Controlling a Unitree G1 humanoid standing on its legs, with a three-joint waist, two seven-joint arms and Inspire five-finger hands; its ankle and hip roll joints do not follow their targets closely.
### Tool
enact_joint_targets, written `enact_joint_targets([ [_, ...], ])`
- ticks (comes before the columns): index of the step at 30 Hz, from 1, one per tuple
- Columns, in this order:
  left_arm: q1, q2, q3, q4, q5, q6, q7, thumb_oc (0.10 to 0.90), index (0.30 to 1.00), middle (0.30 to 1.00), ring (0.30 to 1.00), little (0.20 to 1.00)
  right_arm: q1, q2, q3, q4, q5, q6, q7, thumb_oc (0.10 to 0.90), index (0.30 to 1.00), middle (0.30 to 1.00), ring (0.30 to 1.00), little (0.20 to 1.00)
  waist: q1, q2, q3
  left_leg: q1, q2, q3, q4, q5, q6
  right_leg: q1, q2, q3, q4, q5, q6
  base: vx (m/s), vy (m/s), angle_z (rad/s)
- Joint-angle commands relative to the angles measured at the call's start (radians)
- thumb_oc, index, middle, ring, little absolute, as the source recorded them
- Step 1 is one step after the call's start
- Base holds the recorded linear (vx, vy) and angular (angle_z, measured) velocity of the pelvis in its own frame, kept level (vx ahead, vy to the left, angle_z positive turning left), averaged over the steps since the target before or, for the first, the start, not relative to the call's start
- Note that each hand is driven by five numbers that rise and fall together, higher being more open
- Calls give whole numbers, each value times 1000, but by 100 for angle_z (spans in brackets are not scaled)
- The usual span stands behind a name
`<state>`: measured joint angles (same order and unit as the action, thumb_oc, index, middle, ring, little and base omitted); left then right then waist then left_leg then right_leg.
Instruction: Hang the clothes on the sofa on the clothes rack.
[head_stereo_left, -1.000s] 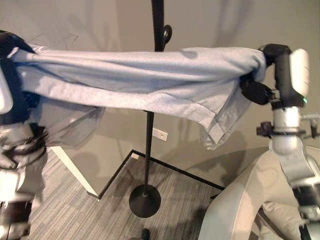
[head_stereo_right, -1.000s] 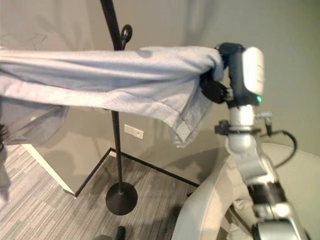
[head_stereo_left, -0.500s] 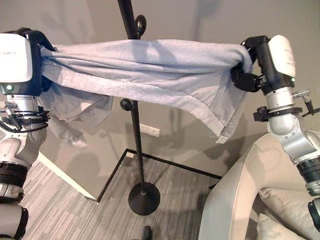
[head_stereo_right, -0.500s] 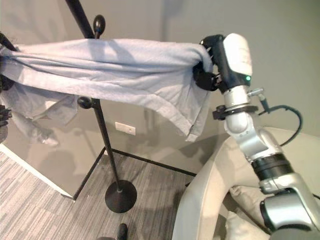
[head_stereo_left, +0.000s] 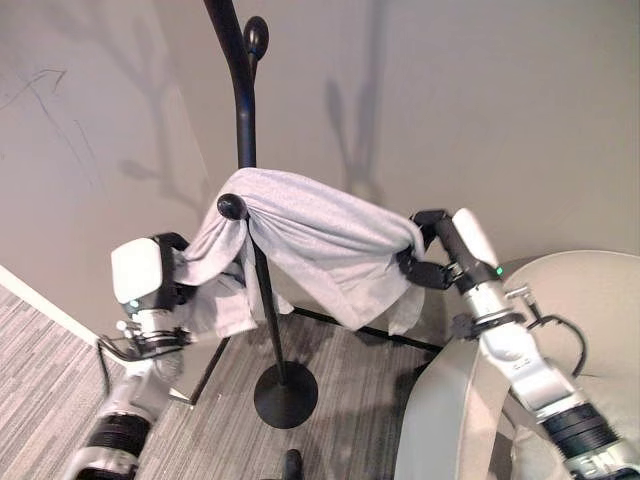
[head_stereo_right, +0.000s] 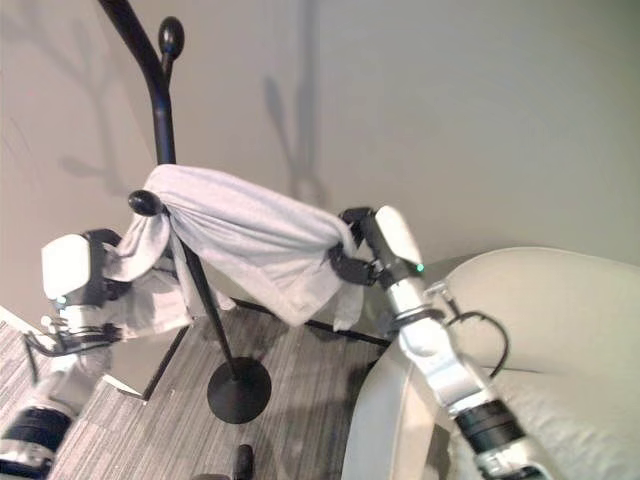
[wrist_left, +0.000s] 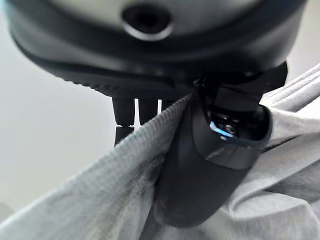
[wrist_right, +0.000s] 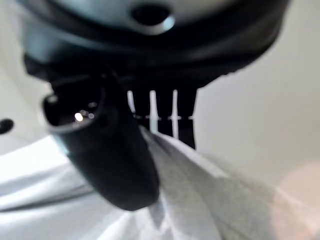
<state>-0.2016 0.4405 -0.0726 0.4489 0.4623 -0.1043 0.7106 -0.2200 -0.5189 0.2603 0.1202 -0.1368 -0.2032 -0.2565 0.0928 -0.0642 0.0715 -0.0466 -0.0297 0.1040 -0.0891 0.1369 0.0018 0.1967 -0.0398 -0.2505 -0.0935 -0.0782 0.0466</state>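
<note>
Grey shirt (head_stereo_left: 300, 235) draped over a peg of the black clothes rack (head_stereo_left: 243, 120) — my left hand (head_stereo_left: 172, 282) and right hand (head_stereo_left: 425, 262) each pinch an end of it. Sofa (head_stereo_left: 560, 300) sits at my right.

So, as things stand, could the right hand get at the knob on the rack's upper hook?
Probably not. The right hand is shut on one end of the grey garment, low and to the right of the rack. The upper knob sits well above it. The path looks open, but the hand is occupied.
</note>
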Motion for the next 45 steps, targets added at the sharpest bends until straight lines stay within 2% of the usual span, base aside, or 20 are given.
enact_joint_targets([
  [1, -17, 40, 65, 48, -201, -53, 10, 400, 300, 300, 300, 300, -5, -29, -34, 77, 69, 4, -54, 400, 300, 300, 300, 300, 4, -14, -103, -52, 54, 32, 2, -31, -64, -3, -70, -37, 6, -19, 72, -28, -38, -1],
  [2, 6, -46, 66, -14, -342, -98, -21, 400, 300, 300, 300, 300, 18, 29, -1, 81, 107, -1, -30, 400, 300, 300, 300, 300, 4, -14, -96, -50, 55, 30, 2, -30, -65, -1, -68, -38, 6, -21, 68, -33, -27, 1],
  [3, 8, -47, 67, -15, -343, -97, -22, 400, 300, 300, 300, 300, 18, 28, 0, 82, 107, -1, -30, 400, 300, 300, 300, 300, 3, -11, -99, -55, 57, 29, 2, -26, -64, -6, -66, -38, 6, -17, 68, -41, -25, 1],
  [6, 37, -155, 29, -110, -609, -172, -93, 400, 300, 300, 300, 300, 57, 132, 81, 83, 238, -12, 23, 400, 300, 300, 300, 300, 4, -7, -83, -51, 57, 24, 2, -20, -64, -3, -62, -38, 6, -17, 61, -42, -22, 3],
  [7, 58, -200, -9, -144, -769, -204, -176, 596, 594, 594, 594, 594, 86, 172, 132, 69, 313, -12, 72, 400, 300, 300, 300, 300, 4, 0, -83, -54, 60, 19, 2, -13, -64, -7, -56, -39, 6, -13, 58, -49, -22, 4],
  [8, 70, -207, -28, -164, -795, -204, -202, 800, 900, 900, 900, 900, 90, 184, 151, 62, 343, -13, 94, 466, 399, 399, 399, 399, 3, 2, -82, -54, 61, 18, 2, -12, -64, -7, -55, -39, 6, -13, 57, -30, -12, 2],
  [9, 72, -207, -28, -165, -795, -203, -203, 800, 900, 900, 900, 900, 90, 184, 151, 62, 343, -13, 94, 524, 486, 486, 486, 486, 3, 2, -82, -54, 61, 17, 2, -12, -64, -7, -55, -39, 6, -13, 57, -21, -6, 4],
  [10, 90, -212, -47, -184, -867, -205, -246, 800, 900, 900, 900, 900, 98, 194, 179, 54, 390, -8, 125, 800, 900, 900, 900, 900, 5, 7, -81, -53, 61, 13, 2, -10, -65, -5, -53, -38, 6, -15, 55, -11, -4, 4],
  [17, 136, -198, -40, -220, -961, -172, -307, 800, 900, 900, 900, 900, 108, 171, 145, 37, 488, 0, 153, 800, 900, 900, 900, 900, 10, 20, -83, -54, 60, 4, 2, -5, -68, -1, -49, -51, 6, -17, 54, -14, -2, 4],
  [25, 222, -179, 19, -194, -972, -133, -386, 800, 900, 900, 900, 900, 142, 9, 31, -52, 367, -4, 209, 800, 900, 900, 900, 900, 13, 29, -88, -55, 56, -2, 2, -6, -69, 8, -53, -70, 6, -19, 60, -3, 1, 4],
  [26, 280, -141, 42, -214, -986, -140, -473, 800, 900, 900, 900, 900, 153, -70, -23, -84, 360, -20, 253, 800, 900, 900, 900, 900, 14, 30, -87, -53, 54, 0, 2, -9, -68, 9, -57, -75, 6, -16, 66, 0, 0, 0],
  [30, 335, -106, 96, -214, -1094, -165, -630, 800, 900, 900, 900, 900, 180, -94, -86, -80, 398, -45, 309, 800, 900, 900, 900, 900, 17, 29, -88, -47, 56, 10, 2, -16, -66, 12, -64, -76, 6, -14, 73, 1, 4, -1],
  [31, 350, -89, 118, -179, -1133, -173, -727, 800, 900, 900, 900, 900, 210, -80, -132, -65, 442, -61, 351, 800, 900, 900, 900, 900, 16, 29, -90, -43, 58, 14, 2, -20, -65, 15, -68, -79, 6, -13, 76, 4, 12, -5],
  [32, 349, -88, 118, -177, -1135, -174, -729, 800, 900, 900, 900, 900, 211, -80, -133, -65, 443, -61, 352, 800, 900, 900, 900, 900, 18, 28, -90, -43, 58, 14, 2, -20, -65, 15, -68, -79, 6, -13, 76, -6, 20, -4],
  [36, 371, -94, 163, -93, -1325, -137, -955, 800, 900, 900, 900, 900, 272, 13, -209, 17, 575, -65, 430, 800, 900, 900, 900, 900, 18, 30, -92, -36, 56, 13, 2, -25, -62, 20, -73, -82, 10, -16, 77, 1, 2, -1],
  [38, 356, -148, 224, 0, -1476, -99, -1067, 800, 900, 900, 900, 900, 305, 134, -256, 108, 788, -37, 528, 800, 900, 900, 900, 900, 20, 26, -95, -26, 52, 11, 2, -32, -62, 30, -76, -86, 11, -25, 76, 0, 0, 0],
  [39, 355, -148, 224, 1, -1477, -99, -1068, 800, 900, 900, 900, 900, 304, 133, -256, 108, 789, -37, 529, 800, 900, 900, 900, 900, 20, 28, -97, -30, 53, 10, 2, -29, -62, 26, -74, -86, 10, -22, 76, 0, 0, 0],
  [42, 339, -222, 283, 97, -1598, -98, -1079, 800, 900, 900, 900, 900, 332, 270, -306, 219, 1038, -12, 593, 800, 900, 900, 900, 900, 21, 24, -102, -25, 50, 5, 2, -34, -62, 32, -73, -91, 11, -30, 72, 24, 2, 4],
  [43, 336, -262, 313, 162, -1646, -126, -1029, 800, 900, 900, 900, 900, 341, 366, -344, 283, 1186, -12, 579, 800, 900, 900, 900, 900, 20, 22, -105, -18, 46, 1, 2, -40, -64, 38, -75, -93, 11, -38, 69, 27, 10, 18],
  [45, 328, -300, 325, 297, -1670, -125, -954, 800, 900, 900, 900, 900, 330, 412, -353, 470, 1259, -7, 509, 800, 900, 900, 900, 900, 22, 20, -103, -19, 41, -7, 2, -39, -67, 40, -73, -98, 12, -42, 66, 15, 1, 15],
])
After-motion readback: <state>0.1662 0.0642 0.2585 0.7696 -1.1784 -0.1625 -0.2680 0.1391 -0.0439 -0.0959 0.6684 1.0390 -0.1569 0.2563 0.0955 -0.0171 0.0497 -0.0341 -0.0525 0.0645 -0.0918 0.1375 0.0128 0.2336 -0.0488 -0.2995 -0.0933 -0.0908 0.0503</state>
